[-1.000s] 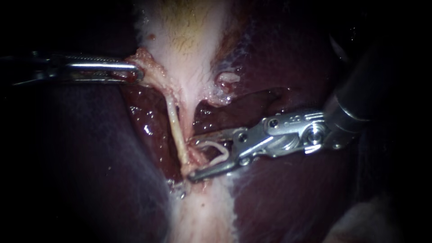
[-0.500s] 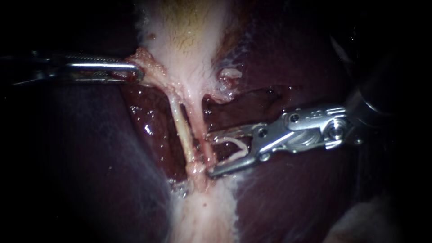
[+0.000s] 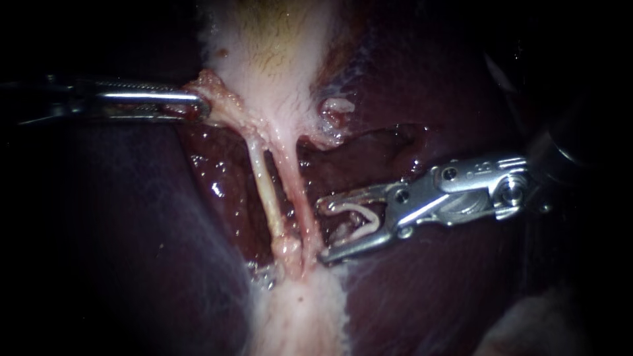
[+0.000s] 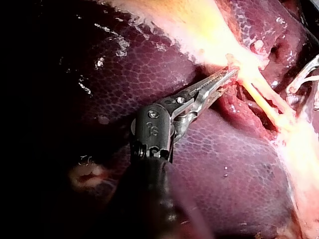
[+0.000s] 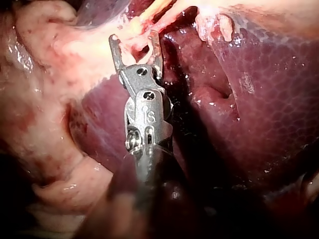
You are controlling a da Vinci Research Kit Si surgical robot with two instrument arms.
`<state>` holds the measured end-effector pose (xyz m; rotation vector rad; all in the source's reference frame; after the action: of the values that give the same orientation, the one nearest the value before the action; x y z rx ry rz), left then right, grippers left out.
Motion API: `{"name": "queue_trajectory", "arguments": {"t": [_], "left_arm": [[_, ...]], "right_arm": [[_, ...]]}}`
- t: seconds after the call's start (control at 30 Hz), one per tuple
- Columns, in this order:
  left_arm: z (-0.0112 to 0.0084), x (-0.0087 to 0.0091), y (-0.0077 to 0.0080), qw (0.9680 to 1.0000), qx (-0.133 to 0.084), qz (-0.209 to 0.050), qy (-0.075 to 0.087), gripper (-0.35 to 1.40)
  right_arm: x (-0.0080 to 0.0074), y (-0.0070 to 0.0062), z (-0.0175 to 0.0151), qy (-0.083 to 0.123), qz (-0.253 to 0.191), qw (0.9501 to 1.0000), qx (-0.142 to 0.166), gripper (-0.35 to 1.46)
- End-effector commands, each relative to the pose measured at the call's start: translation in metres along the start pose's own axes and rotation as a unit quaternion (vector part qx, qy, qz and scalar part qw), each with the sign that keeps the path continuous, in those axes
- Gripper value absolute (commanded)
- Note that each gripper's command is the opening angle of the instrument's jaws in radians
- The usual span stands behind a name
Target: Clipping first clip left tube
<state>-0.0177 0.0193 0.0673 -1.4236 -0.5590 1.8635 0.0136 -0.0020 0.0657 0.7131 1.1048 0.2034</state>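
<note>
Two tubes run down from the pale gallbladder (image 3: 277, 59) to the white tissue below: the pale left tube (image 3: 262, 188) and the pinker right tube (image 3: 298, 198). Neither tube carries a clip. My left instrument (image 3: 201, 107) is shut on a flap of tissue at the gallbladder's lower left edge, also seen in the left wrist view (image 4: 227, 75). My right instrument (image 3: 322, 229) sits just right of the right tube, its jaws wide apart and holding a white clip (image 3: 361, 221). The right wrist view shows those jaws (image 5: 134, 37) with the clip (image 5: 143, 50), close to the tubes.
Dark red liver (image 3: 448, 99) lies on both sides, with a wet raw bed (image 3: 217, 178) behind the tubes. A small pale nub (image 3: 336, 105) sits on the liver right of the gallbladder. The right instrument's dark shaft (image 3: 580, 145) fills the upper right.
My right instrument has drawn back to the right with the clip still in its jaws, from around the tubes' lower end to beside the right tube. The left instrument has held still.
</note>
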Motion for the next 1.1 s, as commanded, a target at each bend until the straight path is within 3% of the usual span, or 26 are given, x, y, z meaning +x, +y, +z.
{"name": "queue_trajectory", "arguments": {"t": [0.03,0.27,0.6,1.1], "left_arm": [[0.0,0.0,0.0,1.0,0.0,0.0,0.0,-0.35],[0.0,0.0,0.0,1.0,0.0,0.0,0.0,-0.35],[0.0,0.0,0.0,1.0,0.0,0.0,0.0,-0.35],[0.0,0.0,0.0001,1.0,0.0,0.0,0.0,-0.35]], "right_arm": [[0.0001,-0.0001,0.0001,0.0,0.0,1.0,0.0,0.5],[0.0011,-0.0006,0.001,0.0,0.002,1.0,-0.002,0.5],[0.0019,0.0005,0.0029,0.003,0.007,0.9999,-0.008,0.5],[-0.0004,0.0026,0.0049,0.001,0.023,0.9996,-0.016,0.5]]}}
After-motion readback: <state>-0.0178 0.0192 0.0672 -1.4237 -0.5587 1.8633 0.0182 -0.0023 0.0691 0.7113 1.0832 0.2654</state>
